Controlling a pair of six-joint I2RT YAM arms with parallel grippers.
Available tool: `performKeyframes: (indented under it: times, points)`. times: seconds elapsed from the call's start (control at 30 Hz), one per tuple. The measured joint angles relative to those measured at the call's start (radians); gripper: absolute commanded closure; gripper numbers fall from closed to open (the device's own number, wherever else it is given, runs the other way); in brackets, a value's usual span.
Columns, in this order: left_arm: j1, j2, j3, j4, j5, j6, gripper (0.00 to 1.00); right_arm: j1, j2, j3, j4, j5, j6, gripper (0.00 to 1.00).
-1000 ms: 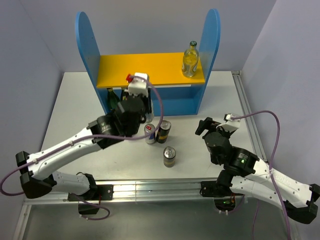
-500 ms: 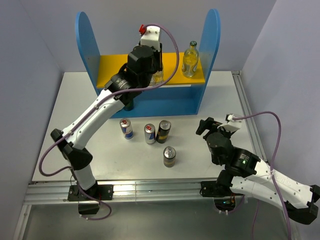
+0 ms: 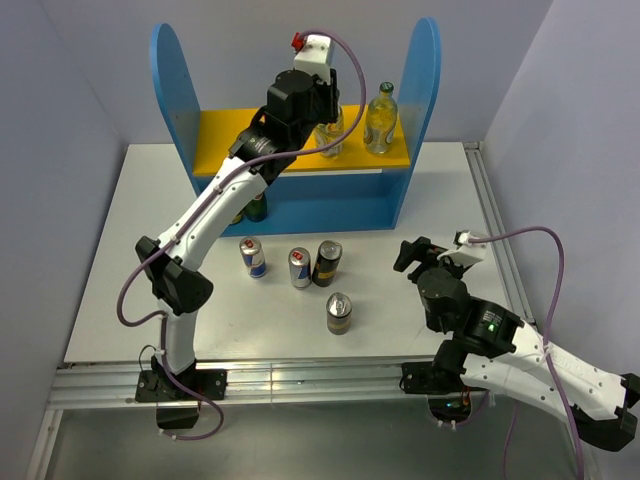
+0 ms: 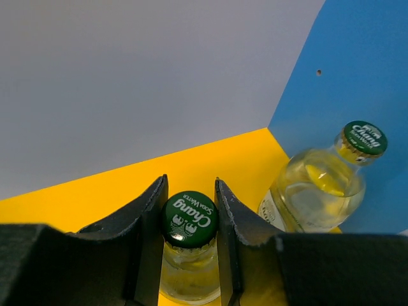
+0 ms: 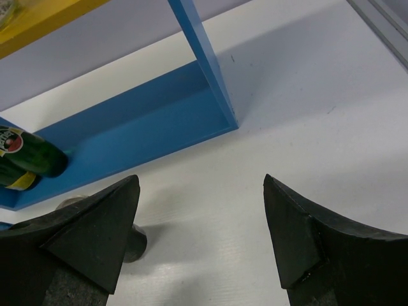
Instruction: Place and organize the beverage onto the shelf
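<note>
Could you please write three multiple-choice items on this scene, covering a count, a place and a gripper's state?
1. How many cans stand on the table? A two; B six; C four.
2. Where does the ungripped glass bottle stand? A on the blue lower level; B on the yellow upper board, by the right side panel; C between the cans.
3. What is the left gripper doing? A clamping the other glass bottle at its cap; B hanging open and empty; C clamping a can.

Key:
1 C, two blue-and-silver and two black-and-gold cans stand in front of the shelf.
2 B, it stands at the board's right end.
3 A, both fingers press the green cap.
</note>
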Motion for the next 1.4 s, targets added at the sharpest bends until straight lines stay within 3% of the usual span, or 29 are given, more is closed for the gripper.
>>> performKeyframes:
  times: [0.4, 0.63, 0.7, 0.83, 1.07, 1.17, 1.23, 1.4]
  points:
    - [0.003, 0.069, 0.038, 0.098, 0.123, -0.075, 0.98, 0.000, -0.013, -0.005, 0.003, -0.002, 0.000, 0.15]
    - [0.000, 0.069, -0.006, 0.180, 0.157, -0.067, 0.48, 0.000, -0.021, -0.005, 0.003, -0.008, 0.000, 0.15]
    - [-0.007, 0.069, -0.012, 0.188, 0.158, -0.063, 0.36, 0.000, -0.022, -0.005, 0.004, -0.008, 0.000, 0.15]
    - [-0.029, 0.069, -0.012, 0.202, 0.157, -0.049, 0.23, 0.000, -0.025, -0.005, 0.003, -0.011, 0.000, 0.15]
    - [-0.047, 0.069, -0.020, 0.227, 0.155, -0.039, 0.19, 0.000, -0.025, -0.005, 0.003, -0.012, 0.001, 0.15]
    - [-0.048, 0.066, -0.045, 0.241, 0.147, -0.034, 0.11, 0.000, -0.025, -0.005, 0.003, -0.012, 0.001, 0.15]
    - [-0.048, 0.055, -0.079, 0.245, 0.138, -0.025, 0.01, 0.000, -0.025, -0.005, 0.003, -0.013, 0.001, 0.15]
    - [-0.058, -0.047, -0.234, 0.249, 0.104, -0.013, 0.01, 0.000, -0.025, -0.005, 0.003, -0.014, 0.001, 0.15]
